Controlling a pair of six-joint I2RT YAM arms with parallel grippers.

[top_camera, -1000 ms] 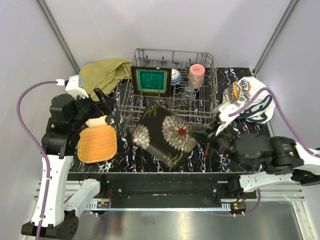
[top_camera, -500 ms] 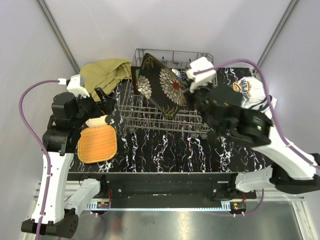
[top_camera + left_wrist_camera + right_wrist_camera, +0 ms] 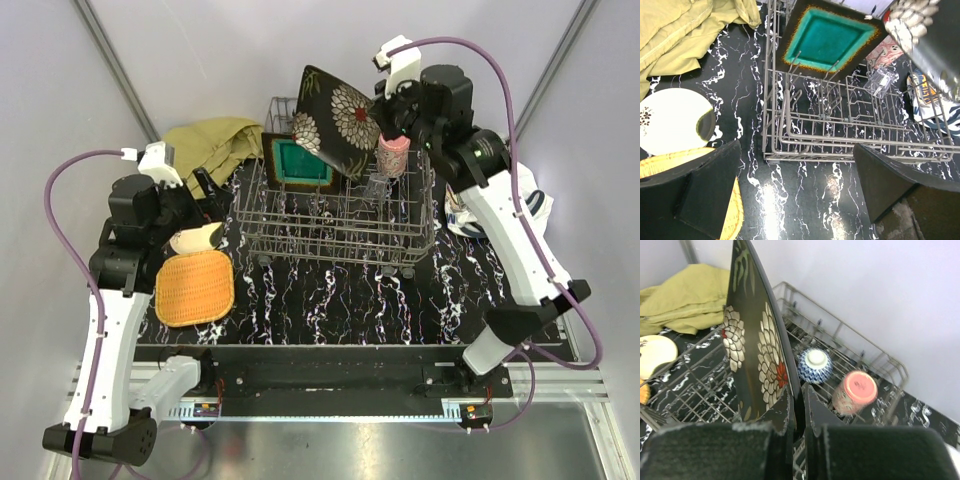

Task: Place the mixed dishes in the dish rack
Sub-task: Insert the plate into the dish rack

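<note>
My right gripper (image 3: 799, 400) is shut on the right edge of a dark floral plate (image 3: 755, 340), which it holds on edge above the back of the grey wire dish rack (image 3: 340, 236). In the rack stand a teal square plate (image 3: 303, 160), a blue-and-white bowl (image 3: 815, 365), a pink cup (image 3: 857, 390) and a clear glass (image 3: 880, 82). My left gripper (image 3: 796, 156) hangs open and empty over the tabletop, just left of the rack's front corner. Beside it lie an orange woven-look plate (image 3: 195, 288) and a cream round plate (image 3: 675, 120).
An olive-yellow cloth (image 3: 208, 145) is bunched at the back left of the table. A white printed cloth (image 3: 930, 105) lies to the right of the rack. The table is black marble-patterned, with grey walls close behind.
The right arm has swung the floral plate up from in front of the rack to above its back, turning it on edge. The left arm has barely moved.
</note>
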